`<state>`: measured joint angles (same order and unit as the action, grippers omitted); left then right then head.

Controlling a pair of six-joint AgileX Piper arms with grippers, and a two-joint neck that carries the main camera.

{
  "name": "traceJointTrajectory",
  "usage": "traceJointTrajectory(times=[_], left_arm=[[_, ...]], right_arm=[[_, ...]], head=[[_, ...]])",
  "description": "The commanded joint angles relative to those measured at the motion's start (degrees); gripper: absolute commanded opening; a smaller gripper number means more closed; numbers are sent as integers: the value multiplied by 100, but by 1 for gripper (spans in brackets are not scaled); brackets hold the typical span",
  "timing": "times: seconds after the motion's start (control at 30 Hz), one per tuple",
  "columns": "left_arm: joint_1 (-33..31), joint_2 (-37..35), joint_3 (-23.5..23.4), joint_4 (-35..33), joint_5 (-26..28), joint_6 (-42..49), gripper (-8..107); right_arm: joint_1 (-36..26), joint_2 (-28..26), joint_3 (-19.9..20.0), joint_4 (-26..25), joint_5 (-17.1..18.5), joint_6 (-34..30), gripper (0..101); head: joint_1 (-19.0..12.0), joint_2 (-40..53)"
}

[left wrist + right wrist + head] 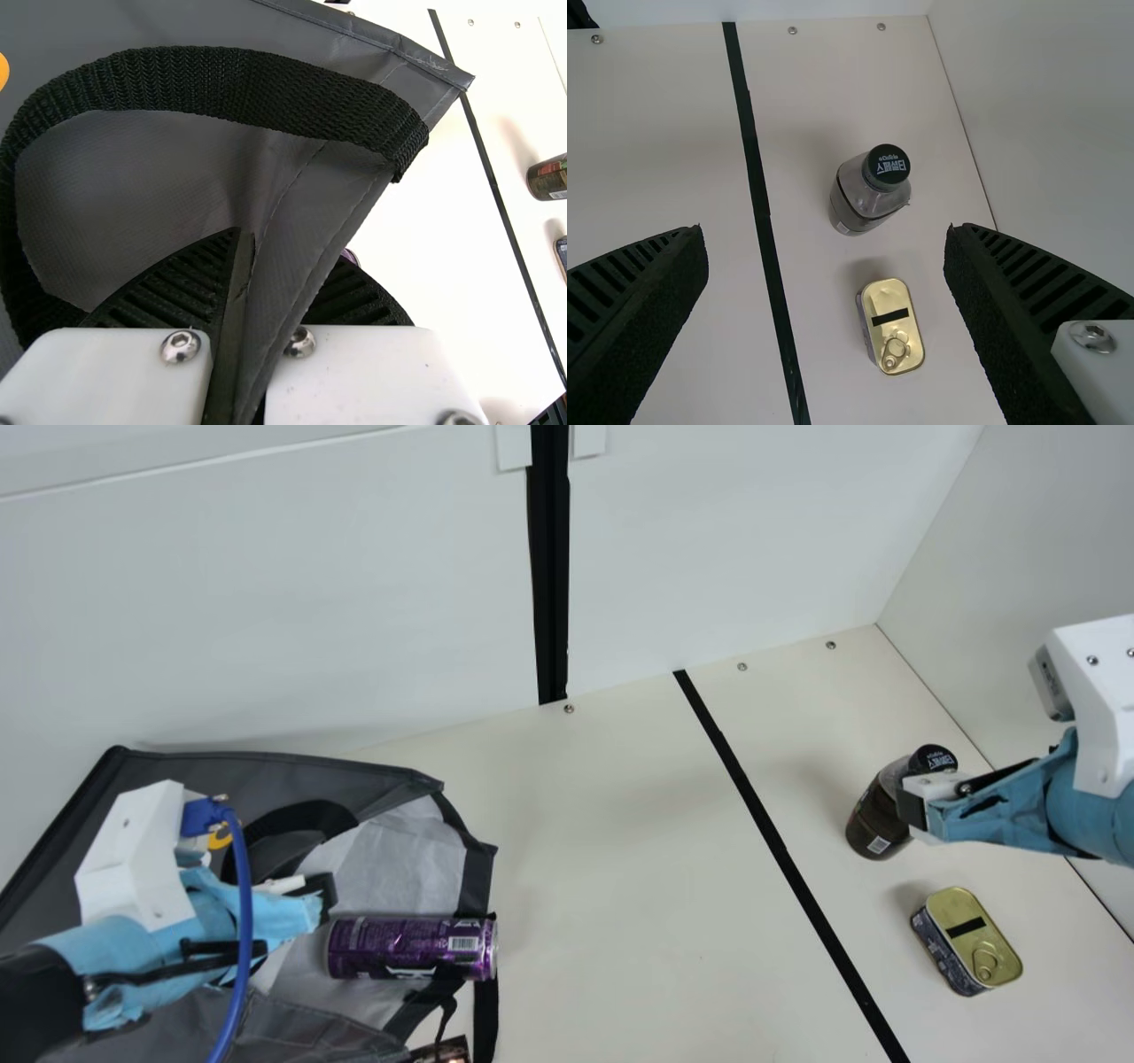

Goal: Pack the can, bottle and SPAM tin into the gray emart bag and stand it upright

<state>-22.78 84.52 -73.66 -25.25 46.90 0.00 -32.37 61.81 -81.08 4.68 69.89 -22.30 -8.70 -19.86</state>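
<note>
While the left gripper (321, 892) is clamped on an edge of the gray bag (275, 775), the can (381, 950) lies on its side just beyond those fingertips, purple, resting on the bag's pale lining (390, 868), its far end near the black-trimmed edge of the mouth. Left wrist view agrees: gray cloth pinched between the ribbed fingers (177, 288), black handle (221, 80) looping around near them, a sliver of the can peeking out beside one finger. Right gripper (911, 810) is over at the other side of the table (602, 850), past the black strip (766, 806), with nothing in its grasp; right wrist view puts its fingers (664, 274) wide apart. Bottle (873, 815) stands upright on the table, dark, black cap (935, 758) on top; from the main view it is partly behind that gripper's tips, and I cannot tell whether they touch it, though from the wrist it sits beyond the gap. Tin (973, 934) lies near the bottle, apart from it, gold lid and pull ring facing up, also beyond the open fingers, on the same side of the strip.
</note>
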Motion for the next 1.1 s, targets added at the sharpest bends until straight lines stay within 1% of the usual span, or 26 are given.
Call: traceJointTrajectory(times=[0.0,0.53,1.07], left_arm=[[0,0,0,0,0,0,-8],[0,0,0,0,0,0,-8],[0,0,0,0,0,0,-8]], right_arm=[[-9,-11,16,12,1,8,95],[110,3,61,-259,1,158,95],[-72,426,-63,-305,1,75,95]], head=[[-130,-14],[-130,-14],[-130,-14]])
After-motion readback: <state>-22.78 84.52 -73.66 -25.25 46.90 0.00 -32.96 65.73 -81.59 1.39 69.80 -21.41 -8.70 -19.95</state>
